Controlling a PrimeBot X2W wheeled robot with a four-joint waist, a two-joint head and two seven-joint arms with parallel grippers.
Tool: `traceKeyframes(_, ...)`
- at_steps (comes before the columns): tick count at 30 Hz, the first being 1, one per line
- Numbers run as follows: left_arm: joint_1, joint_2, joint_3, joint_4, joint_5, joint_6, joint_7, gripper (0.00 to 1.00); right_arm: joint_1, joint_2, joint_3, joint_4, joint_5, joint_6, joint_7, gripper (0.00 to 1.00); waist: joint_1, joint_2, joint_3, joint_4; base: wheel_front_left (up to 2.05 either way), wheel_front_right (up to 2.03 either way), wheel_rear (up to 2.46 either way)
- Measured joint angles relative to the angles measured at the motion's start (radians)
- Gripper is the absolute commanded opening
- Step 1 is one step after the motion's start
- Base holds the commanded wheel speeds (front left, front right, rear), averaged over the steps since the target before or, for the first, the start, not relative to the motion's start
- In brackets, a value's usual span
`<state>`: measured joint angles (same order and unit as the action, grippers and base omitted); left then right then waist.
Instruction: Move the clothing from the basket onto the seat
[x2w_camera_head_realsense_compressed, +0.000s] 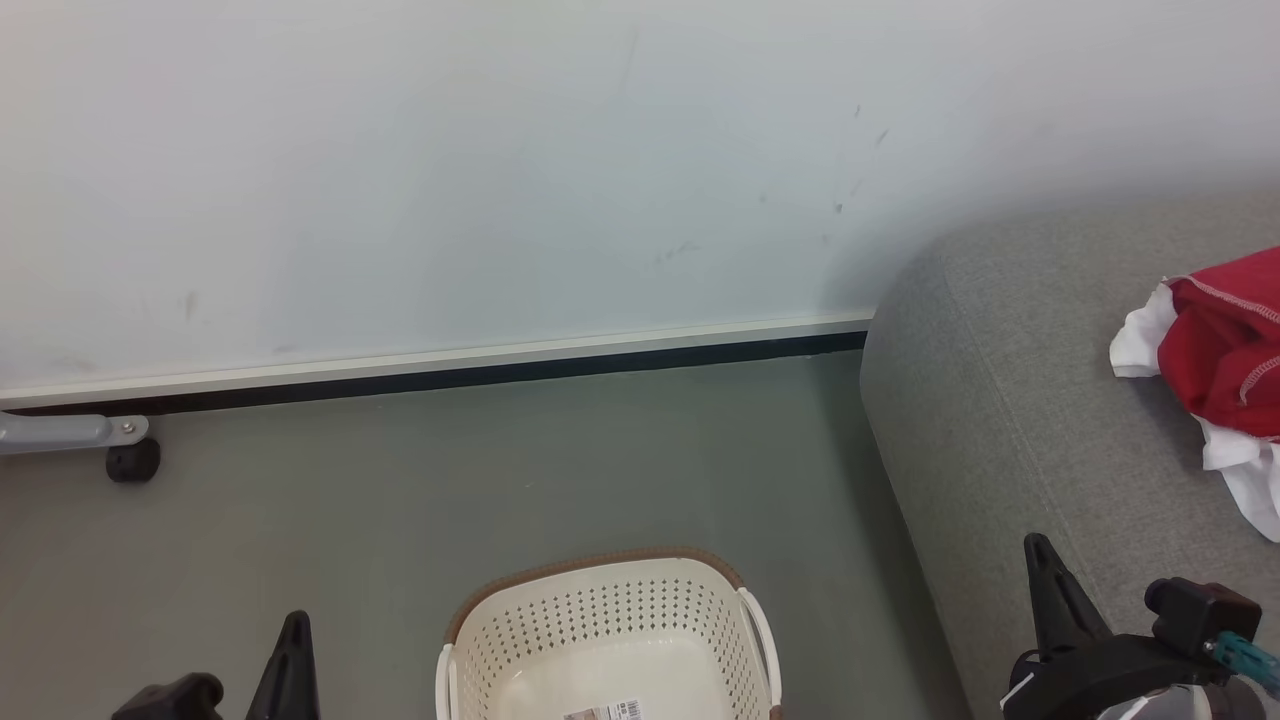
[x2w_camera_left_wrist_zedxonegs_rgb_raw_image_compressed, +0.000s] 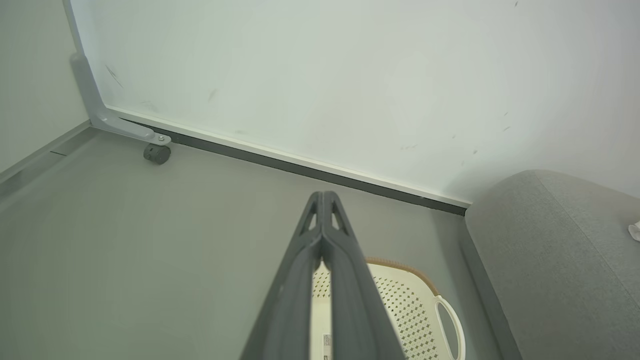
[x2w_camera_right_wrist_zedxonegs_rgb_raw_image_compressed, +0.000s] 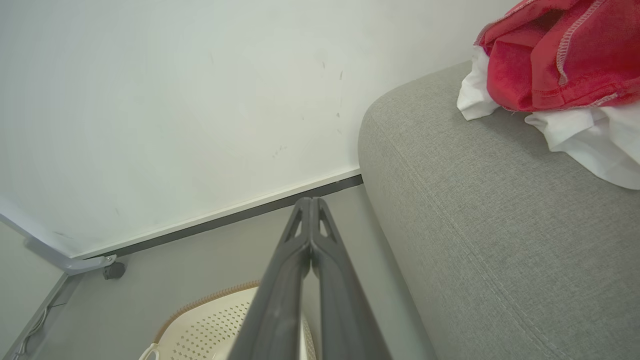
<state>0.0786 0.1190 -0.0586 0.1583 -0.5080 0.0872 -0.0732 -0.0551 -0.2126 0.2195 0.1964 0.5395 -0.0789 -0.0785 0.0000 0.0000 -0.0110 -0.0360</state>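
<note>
The clothing (x2w_camera_head_realsense_compressed: 1222, 345) is located on the seat (x2w_camera_head_realsense_compressed: 1010, 430), ahead of and to the right of the right gripper (x2w_camera_right_wrist_zedxonegs_rgb_raw_image_compressed: 311, 201), well apart from its fingertips. It lies as a loose, crumpled heap, red fabric over white panels. This is consistent with a soft item released from above rather than laid flat. The heap is set back from the rounded edge of the seat, so a slide to the floor (x2w_camera_head_realsense_compressed: 400, 480) is judged unlikely.

The basket (x2w_camera_head_realsense_compressed: 600, 612) stands upright on the floor, below and between the two grippers: to the right of the left gripper (x2w_camera_left_wrist_zedxonegs_rgb_raw_image_compressed: 324, 199) and to the left of the right gripper. A barcode sticker (x2w_camera_head_realsense_compressed: 605, 711) is seen inside it, and no fabric is seen in the visible part; the near part is cut off by the frame edge. The transfer is therefore judged done or nearly done.

Both grippers are fully closed, fingertips pressed together, and nothing is held in either. This unloaded state is judged to suit a parked posture rather than an approach to a grasp.

Both arms are held low and forward, with the fingers pointed towards the wall (x2w_camera_head_realsense_compressed: 500, 180). The left gripper is held over the floor beside the basket. The right gripper is held beside the front face of the seat; contact with it cannot be determined.
</note>
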Motion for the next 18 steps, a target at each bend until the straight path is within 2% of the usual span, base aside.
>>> traceKeyframes(18,-0.035,-0.017,0.035,0.030,-0.244,-0.044,0.045,0.00,-0.007,0.037,-0.079,0.021,0.238,0.041,0.049,0.00,0.0000,0.0000,0.003,0.008,0.00,0.00,0.00)
